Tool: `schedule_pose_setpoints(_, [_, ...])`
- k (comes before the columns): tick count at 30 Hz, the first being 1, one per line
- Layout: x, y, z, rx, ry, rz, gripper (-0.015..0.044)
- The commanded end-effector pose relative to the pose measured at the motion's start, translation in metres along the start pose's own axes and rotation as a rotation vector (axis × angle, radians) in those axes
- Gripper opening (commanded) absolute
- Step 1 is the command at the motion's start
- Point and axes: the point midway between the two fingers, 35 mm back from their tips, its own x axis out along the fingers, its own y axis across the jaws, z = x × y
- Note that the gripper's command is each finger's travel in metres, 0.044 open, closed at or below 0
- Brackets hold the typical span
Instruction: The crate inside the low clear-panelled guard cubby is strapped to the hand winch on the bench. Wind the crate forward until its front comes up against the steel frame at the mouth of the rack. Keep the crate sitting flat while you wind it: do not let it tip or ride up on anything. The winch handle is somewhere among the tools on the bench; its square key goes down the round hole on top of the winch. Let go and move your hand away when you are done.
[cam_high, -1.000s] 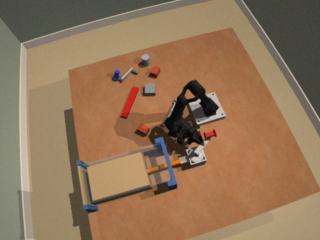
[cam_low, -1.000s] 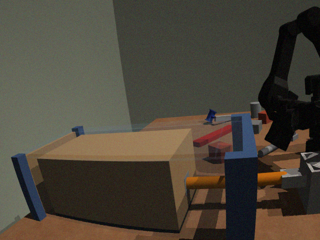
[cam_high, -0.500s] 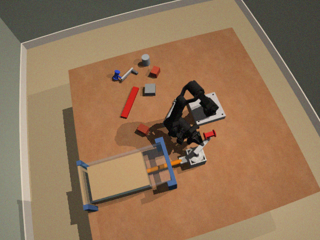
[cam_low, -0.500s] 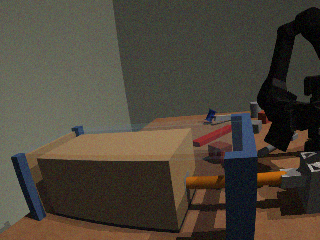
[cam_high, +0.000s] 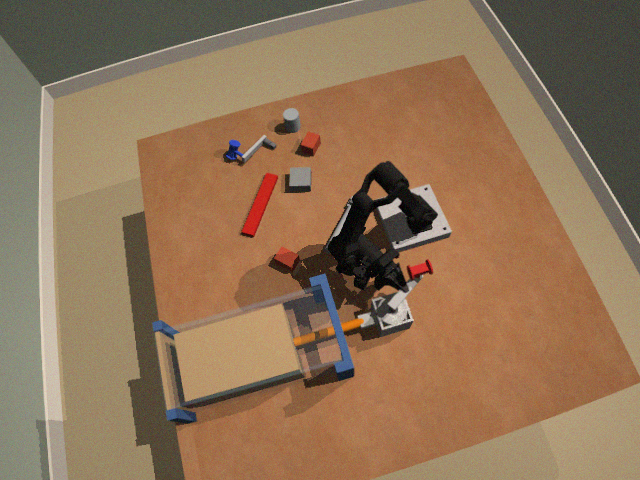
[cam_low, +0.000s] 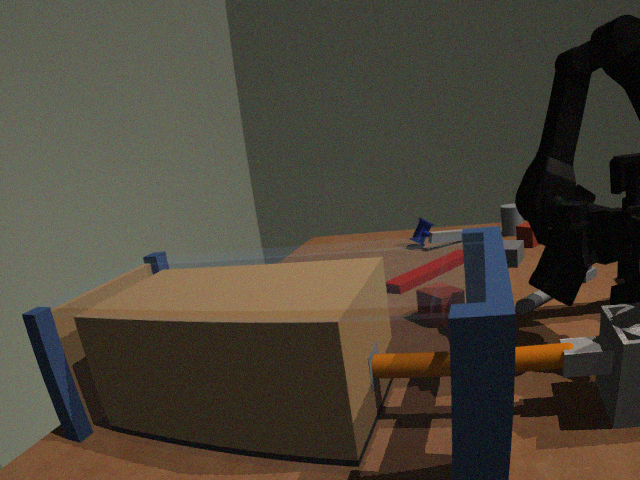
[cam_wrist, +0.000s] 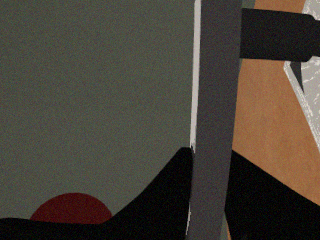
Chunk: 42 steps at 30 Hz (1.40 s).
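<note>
The tan crate (cam_high: 237, 351) (cam_low: 222, 382) sits flat in the clear-panelled cubby, with a gap between its front and the blue mouth frame (cam_high: 333, 322) (cam_low: 487, 372). An orange strap (cam_high: 354, 325) (cam_low: 413, 364) runs from it under the frame to the grey winch (cam_high: 397, 325) (cam_low: 622, 387). My gripper (cam_high: 404, 287) (cam_wrist: 204, 158) is shut on the grey arm of a red-knobbed crank handle (cam_high: 398, 300) (cam_wrist: 217, 75). The red knob (cam_high: 419, 269) (cam_wrist: 72, 209) stands beyond the fingers. The handle's other end is over the winch; whether its key is in the hole cannot be told.
A blue-knobbed crank (cam_high: 253, 149) (cam_low: 444, 233), red bar (cam_high: 260, 205) (cam_low: 426, 271), grey block (cam_high: 299, 178), grey cylinder (cam_high: 291, 120) and two red blocks (cam_high: 310, 143) (cam_high: 285, 258) lie on the bench. A grey tool (cam_low: 533, 301) lies under the arm. The white arm base (cam_high: 439, 227) stands behind the winch.
</note>
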Motion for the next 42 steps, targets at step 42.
schedule_pose_setpoints(42, [0.0012,-0.0073,0.0003,0.009,0.004,0.002,0.0])
